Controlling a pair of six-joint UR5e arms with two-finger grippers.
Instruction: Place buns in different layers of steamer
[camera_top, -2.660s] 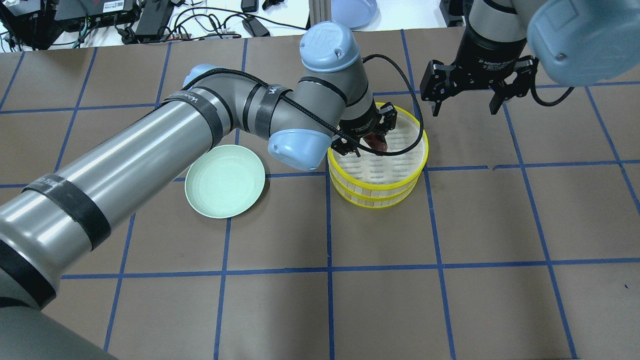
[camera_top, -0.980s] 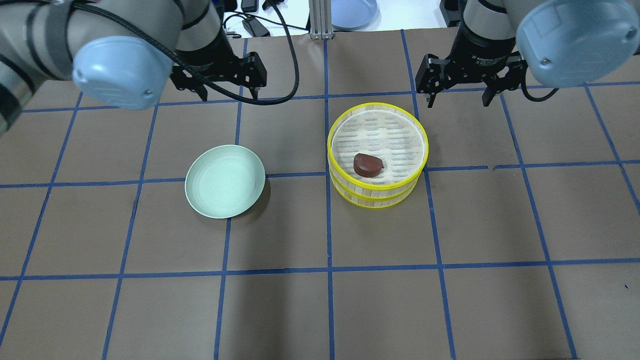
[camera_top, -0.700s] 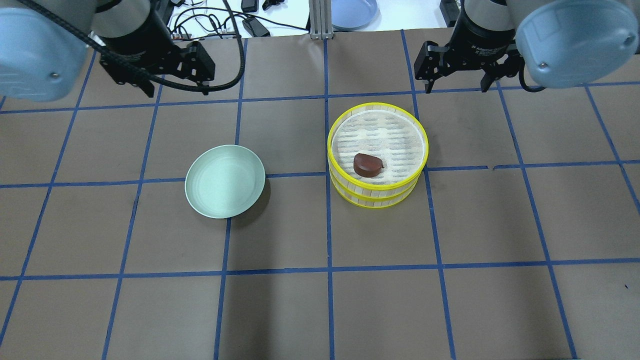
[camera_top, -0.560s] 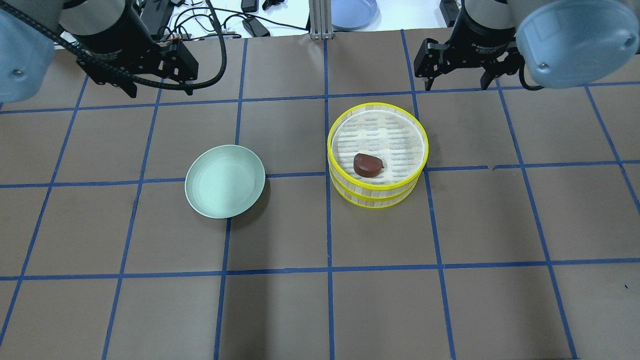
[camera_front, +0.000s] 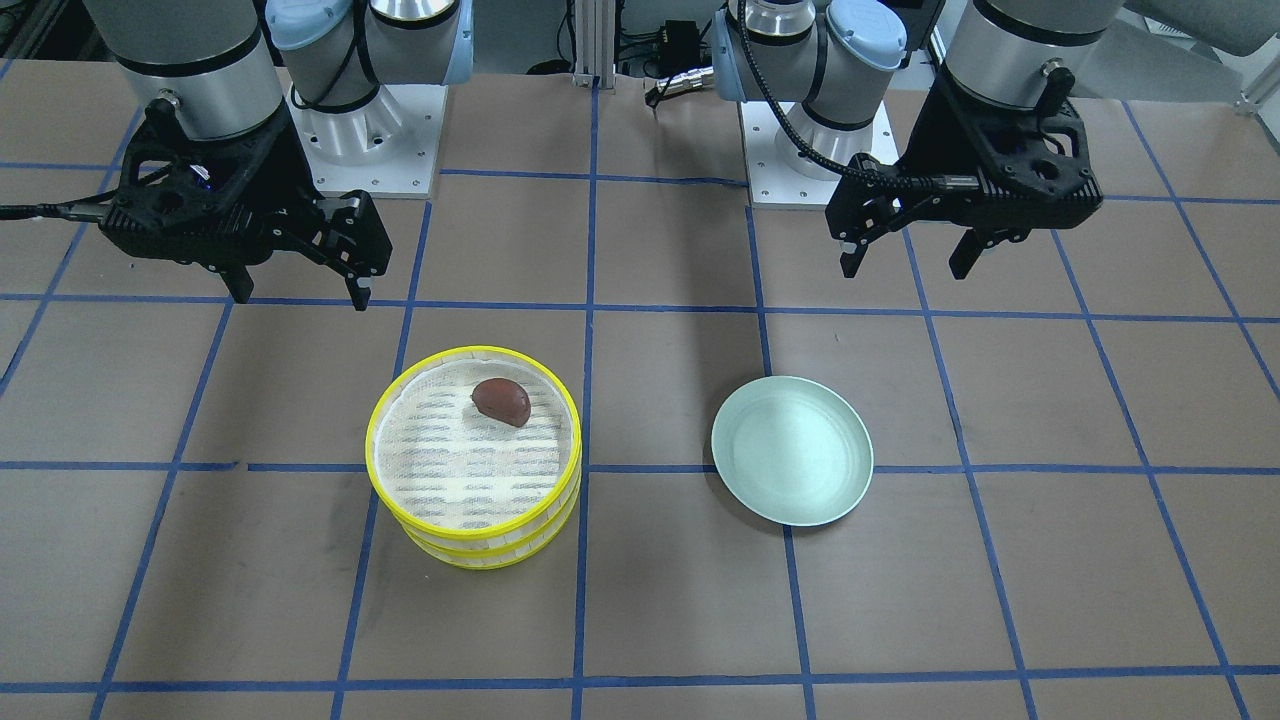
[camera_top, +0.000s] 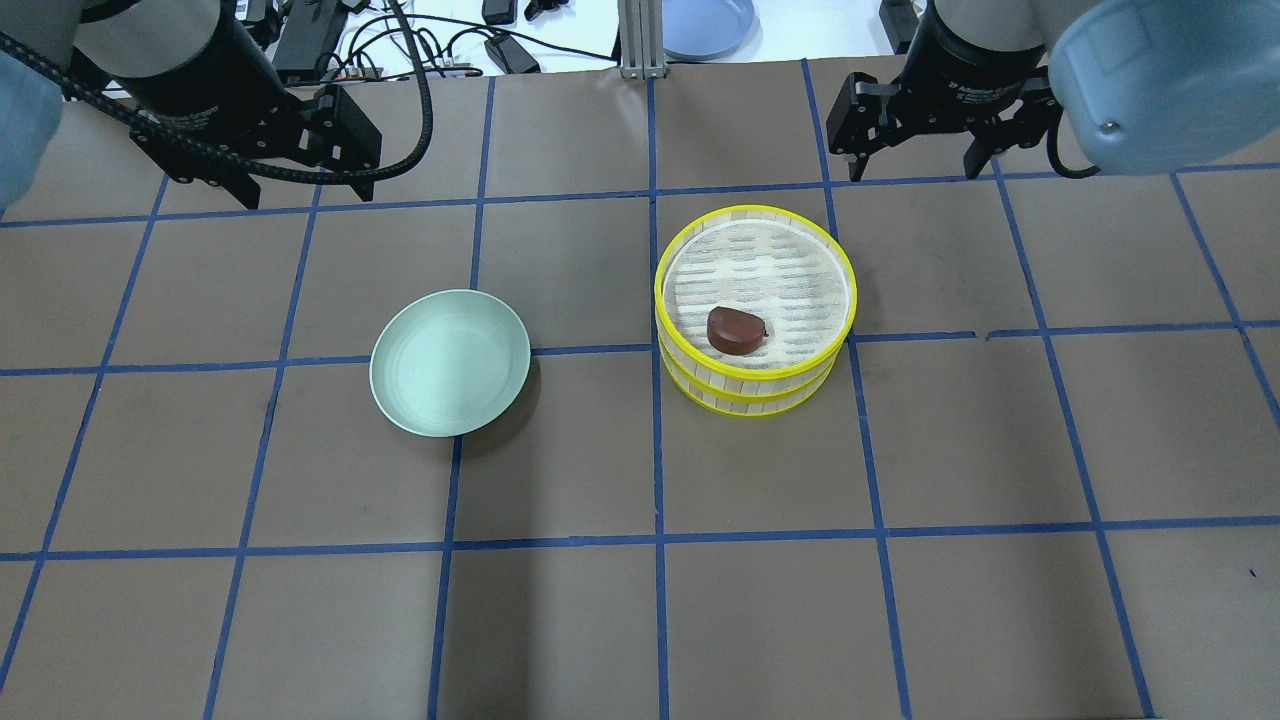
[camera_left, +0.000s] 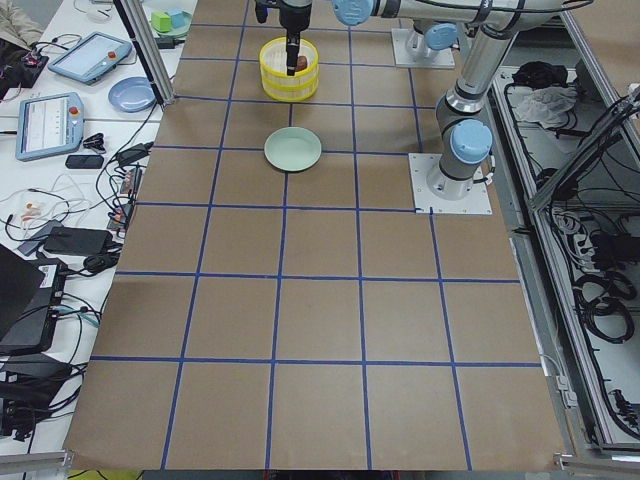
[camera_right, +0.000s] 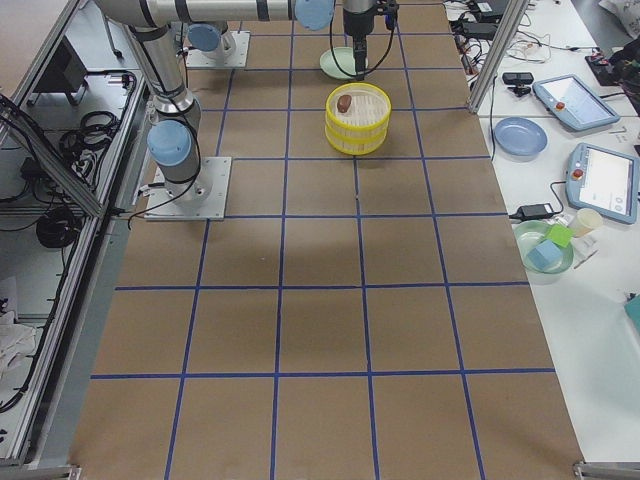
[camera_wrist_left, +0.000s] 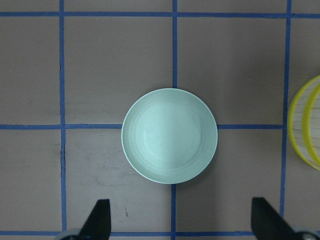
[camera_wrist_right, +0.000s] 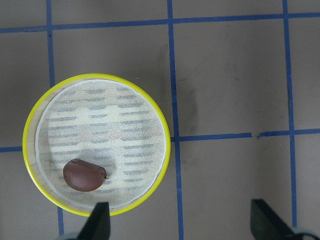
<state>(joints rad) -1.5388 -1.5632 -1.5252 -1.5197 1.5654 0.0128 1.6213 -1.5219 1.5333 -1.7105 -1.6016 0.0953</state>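
Observation:
The steamer (camera_top: 848, 300) is a stack of two yellow-rimmed layers right of the table's middle. The dark reddish-brown bun (camera_top: 737, 330) lies on the mesh floor of the top layer, near its front left; it also shows in the right wrist view (camera_wrist_right: 85, 175). The cream-white bun is out of view. My left gripper (camera_top: 290, 188) is open and empty, high above the far left of the table. My right gripper (camera_top: 915, 168) is open and empty, beyond the steamer's far right side. The lower layer's inside is hidden.
A pale green plate (camera_top: 450, 362) with nothing on it lies left of the steamer, straight below the left wrist camera (camera_wrist_left: 169, 136). Cables, tablets and a blue plate (camera_top: 705, 22) lie past the table's far edge.
My left gripper let go of the brown bun in the top layer, rose and swung back to the far left. My right gripper drew back slightly.

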